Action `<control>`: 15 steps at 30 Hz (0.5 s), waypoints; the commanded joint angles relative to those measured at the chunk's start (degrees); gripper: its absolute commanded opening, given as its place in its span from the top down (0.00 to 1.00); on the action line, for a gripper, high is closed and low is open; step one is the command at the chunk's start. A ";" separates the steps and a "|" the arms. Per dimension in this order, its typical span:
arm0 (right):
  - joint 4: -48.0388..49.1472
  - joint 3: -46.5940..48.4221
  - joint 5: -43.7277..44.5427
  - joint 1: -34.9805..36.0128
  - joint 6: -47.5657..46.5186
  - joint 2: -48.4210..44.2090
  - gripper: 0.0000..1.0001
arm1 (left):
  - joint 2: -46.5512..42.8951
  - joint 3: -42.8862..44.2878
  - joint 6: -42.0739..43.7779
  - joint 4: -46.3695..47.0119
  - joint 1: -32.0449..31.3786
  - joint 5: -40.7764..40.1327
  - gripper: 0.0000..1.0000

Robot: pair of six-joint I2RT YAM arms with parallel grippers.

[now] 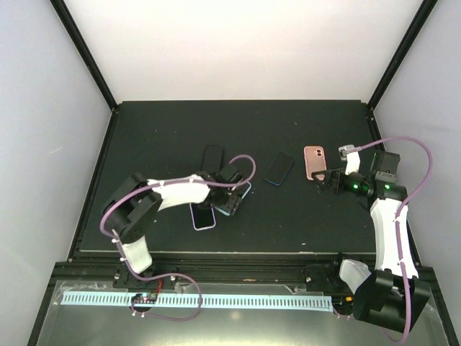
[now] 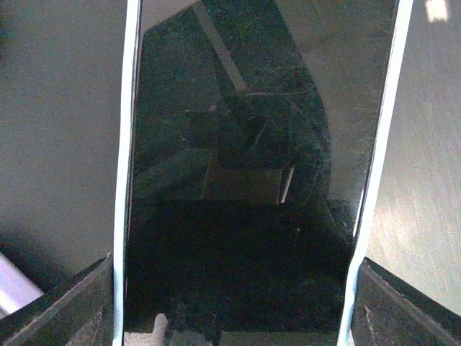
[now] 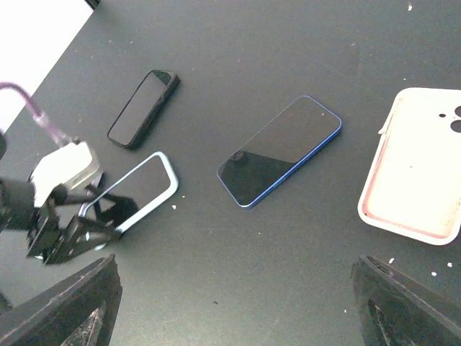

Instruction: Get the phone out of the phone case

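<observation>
Left claw (image 1: 233, 193) clamped on light-blue phone (image 2: 245, 180); right claw (image 1: 323, 179) spread open, beside pink case (image 1: 314, 161)

Black table (image 1: 158, 130): dark phone (image 1: 213, 156), lavender phone (image 1: 204, 217), light-blue phone (image 3: 140, 189), blue phone (image 1: 279, 169), pink case (image 1: 315, 161) (rightmost).

White and black arms (image 1: 176, 192), purple cables (image 1: 108, 210) strung along them, green lights (image 1: 354, 186) on right wrist, black bases (image 1: 382, 304).
</observation>
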 commanded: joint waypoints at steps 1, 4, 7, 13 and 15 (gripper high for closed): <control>-0.28 1.60 -1.75 -0.17 -0.82 -0.04 0.12 | -4.55 -9.96 -7.82 -1.55 -4.16 1.59 0.26; -0.22 1.61 -2.21 -0.20 -0.80 0.04 0.12 | -5.01 -11.65 -6.19 -1.24 -5.16 3.21 0.12; -0.50 1.73 -2.31 -0.20 -0.99 0.11 0.12 | -4.48 -9.85 -4.00 -2.17 -5.34 0.63 0.02; -0.54 1.63 -1.53 -0.20 -1.27 -1.25 0.12 | 3.79 1.74 3.09 -8.87 -4.73 -0.56 0.01; -0.57 1.56 -1.42 -0.20 -1.35 -1.75 0.12 | 6.64 5.00 4.61 -10.77 -4.75 -0.94 0.01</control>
